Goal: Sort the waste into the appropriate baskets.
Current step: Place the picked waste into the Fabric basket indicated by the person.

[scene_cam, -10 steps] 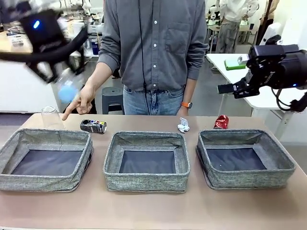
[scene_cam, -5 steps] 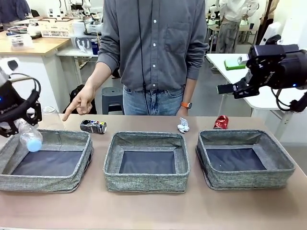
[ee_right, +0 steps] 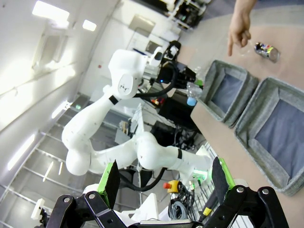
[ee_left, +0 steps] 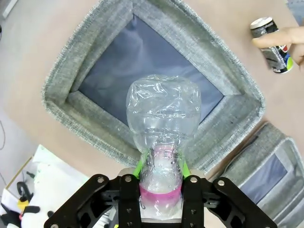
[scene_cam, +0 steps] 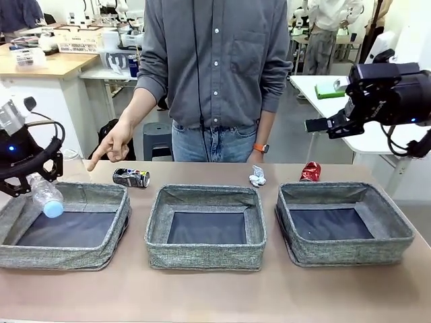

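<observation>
My left gripper [scene_cam: 28, 176] is shut on a clear plastic bottle [scene_cam: 46, 196] with a pink label. It holds the bottle tilted, blue cap down, over the left rim of the left basket [scene_cam: 67, 259]. In the left wrist view the bottle [ee_left: 164, 118] sticks out from my left gripper [ee_left: 161, 183] above that basket [ee_left: 61, 85]. The middle basket [scene_cam: 205, 256] and right basket [scene_cam: 350, 252] hold nothing. A dark printed can [scene_cam: 130, 177], a white paper wad [scene_cam: 257, 177] and a crushed red can [scene_cam: 310, 171] lie behind the baskets. My right gripper [ee_right: 165, 180] hangs open, high at the right [scene_cam: 316, 124].
A person stands at the far side, one hand [scene_cam: 111, 145] pointing down close to the dark can [ee_left: 271, 45]. The table's front strip [scene_cam: 215, 296] is bare. Desks and other tables stand behind the person.
My left gripper swung down with the bottle from high at the left to the left basket's outer rim, then edged slightly lower. The right arm and the person's hand stayed put.
</observation>
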Robot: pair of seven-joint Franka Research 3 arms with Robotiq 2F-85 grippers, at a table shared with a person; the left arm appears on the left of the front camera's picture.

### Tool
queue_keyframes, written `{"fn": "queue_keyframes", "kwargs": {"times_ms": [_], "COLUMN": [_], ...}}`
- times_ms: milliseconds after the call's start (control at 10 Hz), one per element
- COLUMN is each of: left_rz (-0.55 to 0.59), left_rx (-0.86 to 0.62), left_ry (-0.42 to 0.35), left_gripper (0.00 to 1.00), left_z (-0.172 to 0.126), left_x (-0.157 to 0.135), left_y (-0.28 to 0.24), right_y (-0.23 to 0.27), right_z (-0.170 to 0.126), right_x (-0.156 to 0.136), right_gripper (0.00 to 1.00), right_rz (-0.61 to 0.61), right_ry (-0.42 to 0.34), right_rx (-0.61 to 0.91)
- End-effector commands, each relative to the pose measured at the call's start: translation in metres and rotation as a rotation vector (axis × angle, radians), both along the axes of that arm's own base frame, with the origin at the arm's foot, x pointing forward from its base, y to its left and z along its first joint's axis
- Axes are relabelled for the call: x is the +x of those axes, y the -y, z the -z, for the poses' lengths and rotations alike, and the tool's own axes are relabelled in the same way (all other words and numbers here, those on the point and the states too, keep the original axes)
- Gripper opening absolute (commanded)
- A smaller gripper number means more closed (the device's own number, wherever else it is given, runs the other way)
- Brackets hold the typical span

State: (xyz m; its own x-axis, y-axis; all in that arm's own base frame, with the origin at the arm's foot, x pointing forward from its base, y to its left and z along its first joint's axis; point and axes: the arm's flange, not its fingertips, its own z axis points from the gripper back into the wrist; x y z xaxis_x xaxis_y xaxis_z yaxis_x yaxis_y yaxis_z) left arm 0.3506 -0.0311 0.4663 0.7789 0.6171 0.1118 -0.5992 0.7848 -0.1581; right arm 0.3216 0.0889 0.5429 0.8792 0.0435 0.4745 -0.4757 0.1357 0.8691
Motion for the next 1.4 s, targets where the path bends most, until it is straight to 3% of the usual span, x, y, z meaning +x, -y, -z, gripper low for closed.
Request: {"fn": "queue_keyframes", "kwargs": {"times_ms": [0, 100, 200, 300, 500, 600, 1000, 1200, 1300], "left_rz": [-0.015, -0.014, 0.012, 0.008, 0.0, -0.002, 0.025, 0.135, 0.309], "left_rx": [0.029, 0.027, 0.03, 0.04, 0.046, 0.039, -0.01, -0.19, -0.395], "left_ry": [-0.002, -0.035, -0.035, -0.014, -0.007, 0.005, 0.001, -0.022, -0.047], "left_gripper": [0.24, 0.47, 0.81, 1.0, 0.96, 1.0, 1.0, 1.0, 1.0], "left_z": [-0.003, -0.001, -0.003, -0.006, -0.008, -0.011, -0.016, -0.027, -0.041], "left_x": [0.0, -0.001, 0.003, 0.004, 0.005, 0.006, 0.006, 0.001, -0.003], "left_y": [0.0, -0.001, -0.002, -0.001, -0.002, -0.003, -0.002, 0.005, 0.013], "right_y": [-0.002, -0.002, -0.002, -0.002, -0.002, -0.002, -0.002, -0.002, -0.002], "right_z": [0.0, 0.0, 0.0, 0.0, 0.0, 0.0, 0.0, 0.0, 0.0], "right_x": [0.001, 0.001, 0.001, 0.001, 0.001, 0.001, 0.001, 0.001, 0.001], "right_gripper": [1.0, 1.0, 1.0, 1.0, 1.0, 1.0, 1.0, 1.0, 1.0], "right_rz": [-0.002, -0.002, -0.002, -0.002, -0.002, -0.002, -0.002, -0.002, -0.002], "right_ry": [0.027, 0.027, 0.027, 0.027, 0.027, 0.027, 0.027, 0.027, 0.027], "right_rx": [0.027, 0.027, 0.027, 0.027, 0.027, 0.027, 0.027, 0.027, 0.027]}}
